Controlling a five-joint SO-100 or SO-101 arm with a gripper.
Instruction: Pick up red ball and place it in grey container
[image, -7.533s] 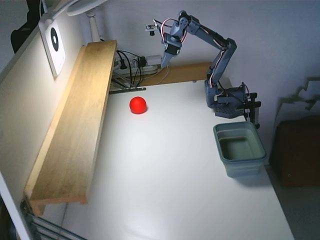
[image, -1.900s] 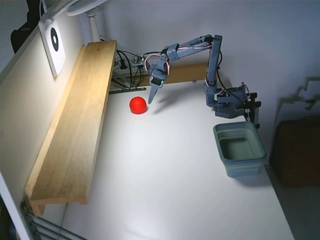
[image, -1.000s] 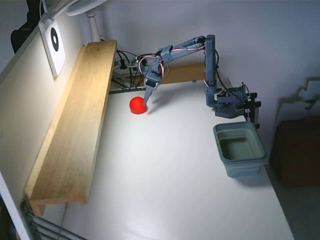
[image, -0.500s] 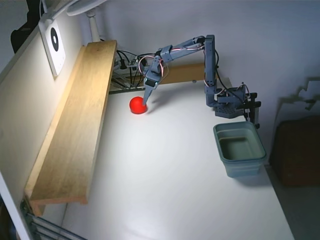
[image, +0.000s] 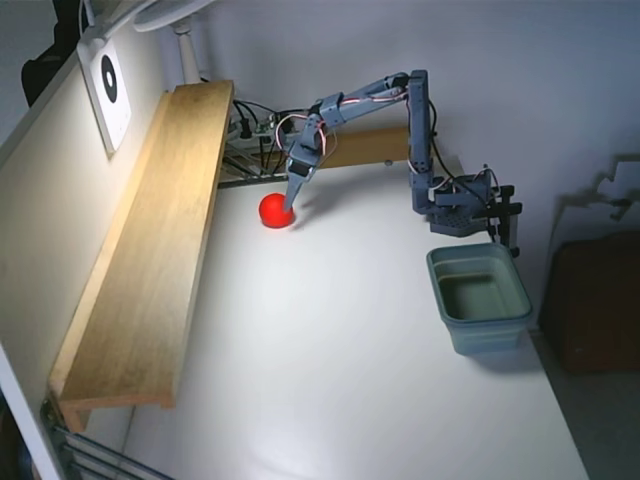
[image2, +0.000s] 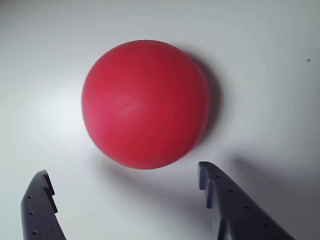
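Gripper (image2: 125, 180) spread wide, fingertips short of the red ball (image2: 145, 104) at its 6 o'clock in the wrist view; nothing clamped. Grey container (image: 480, 298) well apart.

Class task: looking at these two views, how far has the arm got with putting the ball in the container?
Done: the hand has reached the ball; its open fingers stand on either side, just short of it. In hand: the grasp itself, since the ball sits on the table, not gripped. Left: close, lift, carry to the container, which looks empty, and release.
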